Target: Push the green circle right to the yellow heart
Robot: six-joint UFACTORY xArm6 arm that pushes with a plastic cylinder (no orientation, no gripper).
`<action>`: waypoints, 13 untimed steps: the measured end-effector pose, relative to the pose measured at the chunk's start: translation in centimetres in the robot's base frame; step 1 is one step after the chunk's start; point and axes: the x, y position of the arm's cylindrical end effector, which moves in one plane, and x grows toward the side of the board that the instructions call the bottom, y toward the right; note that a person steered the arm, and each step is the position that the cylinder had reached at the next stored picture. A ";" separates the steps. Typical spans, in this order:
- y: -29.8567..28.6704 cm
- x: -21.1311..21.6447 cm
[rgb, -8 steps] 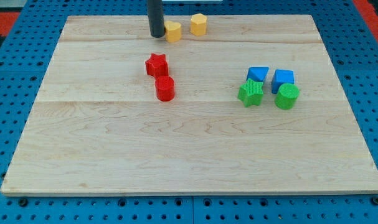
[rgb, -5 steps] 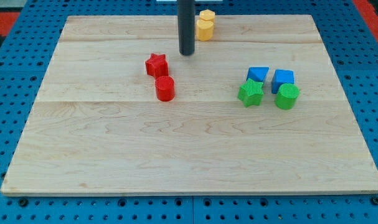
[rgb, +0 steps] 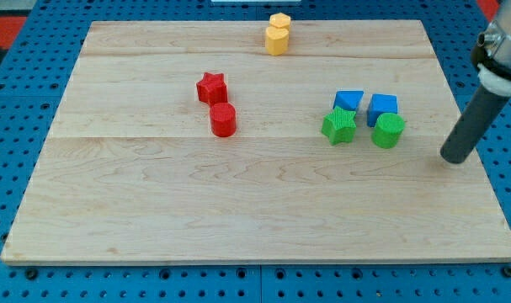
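Note:
The green circle [rgb: 388, 130] sits at the board's right, just below a blue cube [rgb: 382, 108] and to the right of a green star [rgb: 339, 125]. The yellow heart [rgb: 276, 39] lies at the view's top centre, touching a yellow hexagon [rgb: 279, 20] above it. My tip [rgb: 454, 158] is at the right edge of the board, to the right of and a little below the green circle, apart from it.
A blue block [rgb: 348, 101] sits above the green star. A red star [rgb: 211, 87] and a red cylinder [rgb: 223, 119] stand left of centre. The wooden board [rgb: 255, 210] lies on a blue pegboard surface.
My tip left the yellow blocks at the top and swept across to the right edge. The yellow heart was pushed right against the yellow hexagon.

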 end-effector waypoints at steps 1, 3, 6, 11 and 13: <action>-6.7 -2.7; -15.7 -3.6; -20.5 -10.9; -13.6 -17.5; -17.7 -23.8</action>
